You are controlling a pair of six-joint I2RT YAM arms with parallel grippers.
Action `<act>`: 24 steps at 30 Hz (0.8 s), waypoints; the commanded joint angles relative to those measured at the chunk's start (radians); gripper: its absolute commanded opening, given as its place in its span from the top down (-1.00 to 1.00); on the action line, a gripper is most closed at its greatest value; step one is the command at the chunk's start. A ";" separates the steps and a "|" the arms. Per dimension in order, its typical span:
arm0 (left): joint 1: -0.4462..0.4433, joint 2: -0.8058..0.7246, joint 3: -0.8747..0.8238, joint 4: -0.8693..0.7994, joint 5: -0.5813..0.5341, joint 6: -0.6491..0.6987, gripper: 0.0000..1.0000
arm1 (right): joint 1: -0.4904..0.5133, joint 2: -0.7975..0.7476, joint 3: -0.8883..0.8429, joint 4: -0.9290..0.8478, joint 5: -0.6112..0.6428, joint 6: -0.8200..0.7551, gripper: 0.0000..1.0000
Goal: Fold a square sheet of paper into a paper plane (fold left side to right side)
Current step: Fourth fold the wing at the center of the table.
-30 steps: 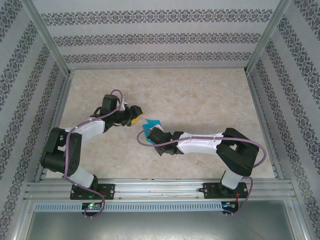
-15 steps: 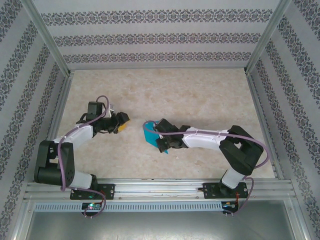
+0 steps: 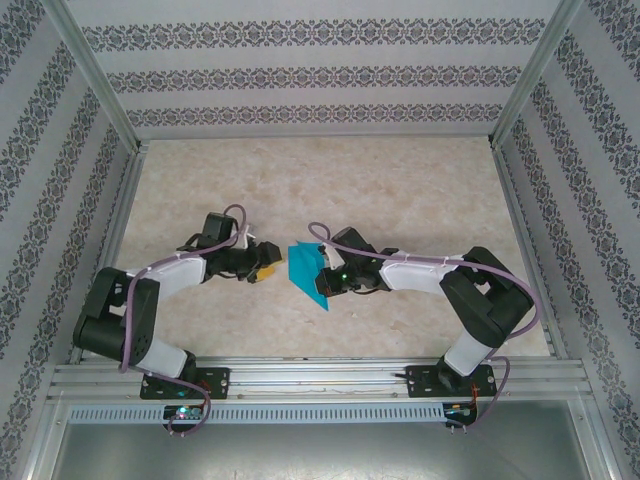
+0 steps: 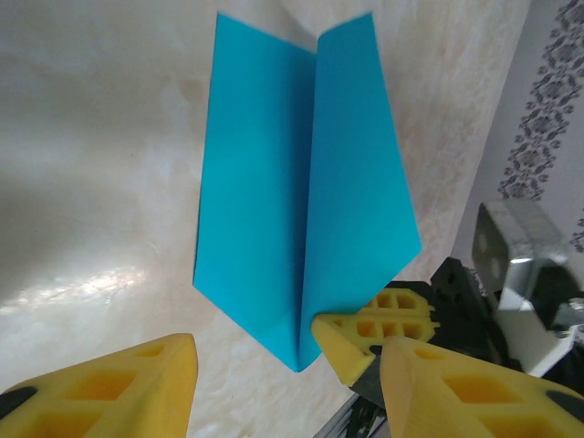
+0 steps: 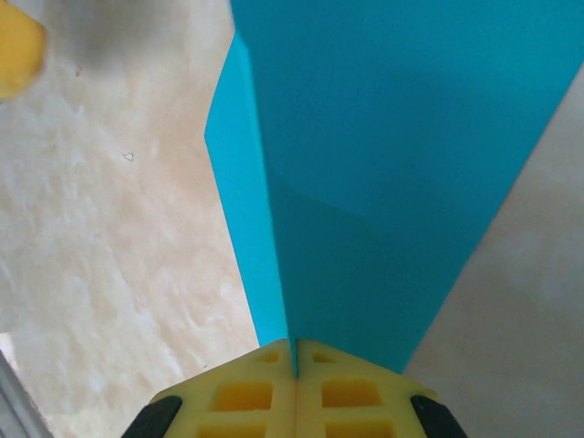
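Within the last second the right pincer point(image 3: 328, 276), clenched on the pointed end of the folded teal paper point(image 3: 303, 268), keeps holding it over mid-bench point(image 3: 400, 200), and the left pincer point(image 3: 265, 271), released and empty, returns beside it, probably for the next crease.

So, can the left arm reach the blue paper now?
Probably yes: the left arm has its open jaws facing the paper from close by, nothing stands between, and the right arm holds it in shut jaws.
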 commanded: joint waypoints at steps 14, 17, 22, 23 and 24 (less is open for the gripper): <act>-0.173 0.200 0.151 0.129 -0.050 -0.083 0.05 | -0.028 0.033 -0.051 0.108 -0.103 0.052 1.00; -0.189 0.228 0.161 0.132 -0.065 -0.090 0.06 | -0.030 0.036 -0.053 0.114 -0.105 0.057 1.00; -0.200 0.263 0.173 0.136 -0.089 -0.097 0.06 | -0.032 0.039 -0.053 0.118 -0.107 0.061 1.00; -0.201 0.266 0.174 0.131 -0.096 -0.096 0.06 | -0.034 0.039 -0.054 0.118 -0.105 0.062 1.00; -0.202 0.271 0.177 0.125 -0.102 -0.093 0.06 | -0.035 0.041 -0.054 0.118 -0.107 0.062 1.00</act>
